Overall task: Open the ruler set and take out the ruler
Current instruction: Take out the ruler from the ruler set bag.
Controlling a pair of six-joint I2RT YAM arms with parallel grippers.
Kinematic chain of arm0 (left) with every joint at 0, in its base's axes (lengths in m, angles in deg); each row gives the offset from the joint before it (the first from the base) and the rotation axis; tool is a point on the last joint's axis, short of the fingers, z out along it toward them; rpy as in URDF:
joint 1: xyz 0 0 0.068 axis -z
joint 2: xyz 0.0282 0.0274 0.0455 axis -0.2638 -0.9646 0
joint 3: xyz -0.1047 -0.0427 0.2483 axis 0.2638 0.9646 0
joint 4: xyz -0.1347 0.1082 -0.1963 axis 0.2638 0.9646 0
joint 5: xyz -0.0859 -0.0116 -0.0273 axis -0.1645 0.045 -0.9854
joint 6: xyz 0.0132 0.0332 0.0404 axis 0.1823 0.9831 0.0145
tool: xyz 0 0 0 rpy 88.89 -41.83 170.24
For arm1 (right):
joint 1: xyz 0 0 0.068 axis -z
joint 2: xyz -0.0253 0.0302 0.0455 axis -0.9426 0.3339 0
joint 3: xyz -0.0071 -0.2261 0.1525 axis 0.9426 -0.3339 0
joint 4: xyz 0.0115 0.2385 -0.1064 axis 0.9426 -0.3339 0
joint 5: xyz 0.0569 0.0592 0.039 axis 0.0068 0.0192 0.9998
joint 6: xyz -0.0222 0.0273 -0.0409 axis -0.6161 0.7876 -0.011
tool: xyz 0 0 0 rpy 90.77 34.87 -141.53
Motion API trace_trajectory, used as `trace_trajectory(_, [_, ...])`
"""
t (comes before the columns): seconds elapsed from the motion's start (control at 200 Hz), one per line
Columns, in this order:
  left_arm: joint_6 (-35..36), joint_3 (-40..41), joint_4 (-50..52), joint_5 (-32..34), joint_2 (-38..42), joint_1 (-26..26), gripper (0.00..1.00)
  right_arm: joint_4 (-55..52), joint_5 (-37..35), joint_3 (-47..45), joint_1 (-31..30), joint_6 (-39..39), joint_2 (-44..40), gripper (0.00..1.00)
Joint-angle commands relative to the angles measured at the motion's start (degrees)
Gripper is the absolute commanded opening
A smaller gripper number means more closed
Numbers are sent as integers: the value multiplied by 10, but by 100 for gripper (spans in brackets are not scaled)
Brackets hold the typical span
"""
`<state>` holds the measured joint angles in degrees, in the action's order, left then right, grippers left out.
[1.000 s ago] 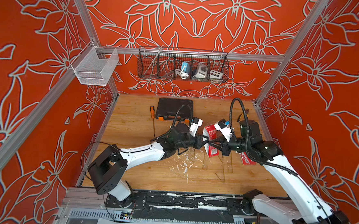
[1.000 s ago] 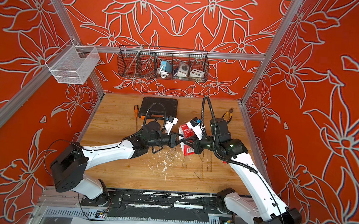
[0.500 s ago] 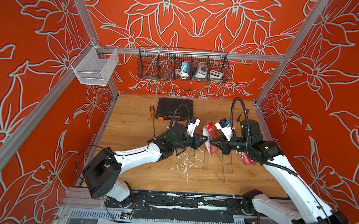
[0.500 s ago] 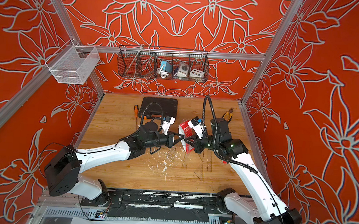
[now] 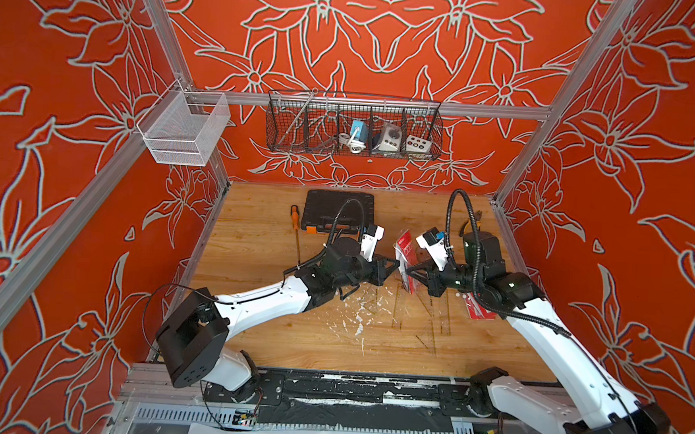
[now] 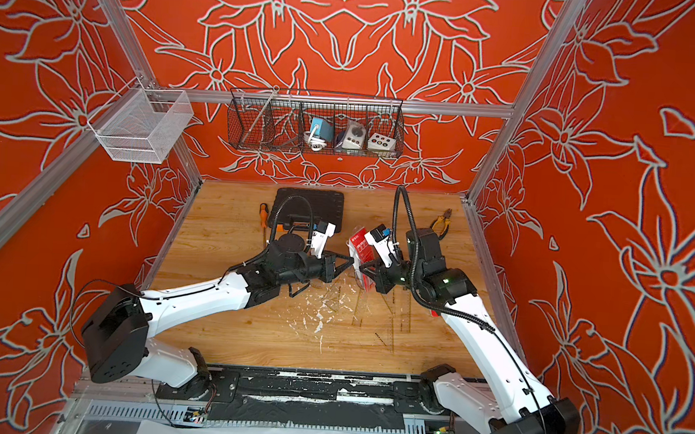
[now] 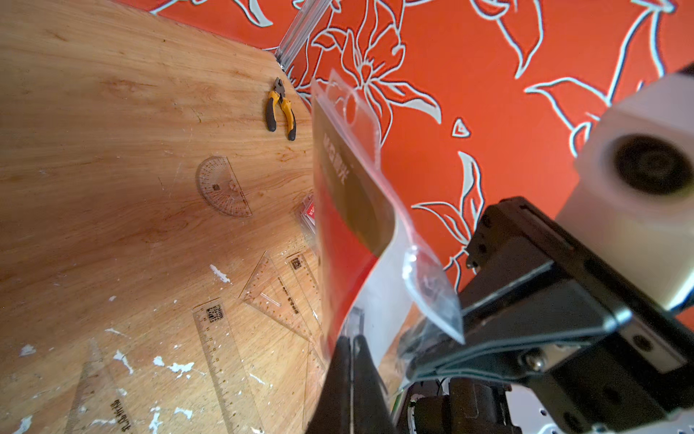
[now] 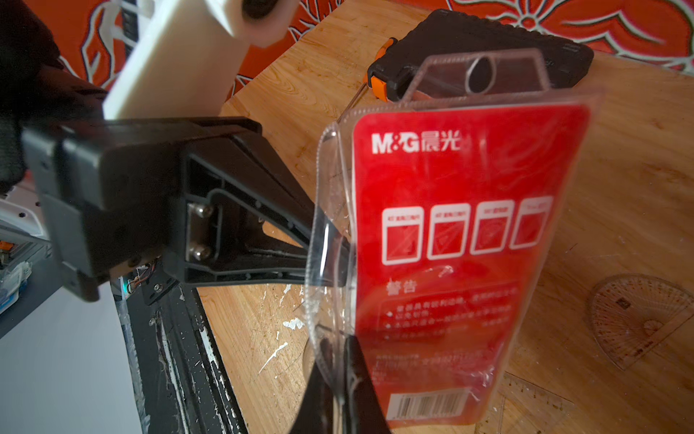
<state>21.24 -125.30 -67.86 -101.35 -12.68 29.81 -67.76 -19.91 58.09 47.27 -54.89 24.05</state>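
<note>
White-shelled arms [image 5: 262, 301], black joints [image 5: 191, 340], ribbed black cables [image 5: 447, 220], white camera blocks [image 5: 371, 238], silver-screwed black left pincer [image 8: 332, 255].

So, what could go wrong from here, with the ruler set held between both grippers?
The left gripper and right gripper each pinch only a thin clear edge of the ruler set; pulling apart could make one slip. If it drops, it may land among the loose rulers on the table below.
</note>
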Motion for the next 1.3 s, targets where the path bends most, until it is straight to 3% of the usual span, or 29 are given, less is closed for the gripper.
trace_trajectory(0.0, [1,-21,-3,6,-10,1,0,32,35,-13,3,17,3,0])
trace_trajectory(0.195, [15,-44,22,21,-11,1,0,28,19,-15,3,30,7,0])
trace_trajectory(0.66, [90,-97,148,39,-18,-2,0,103,-57,-8,4,145,45,0])
trace_trajectory(1.296, [95,-50,136,38,28,-37,0,106,-60,-4,27,157,44,0])
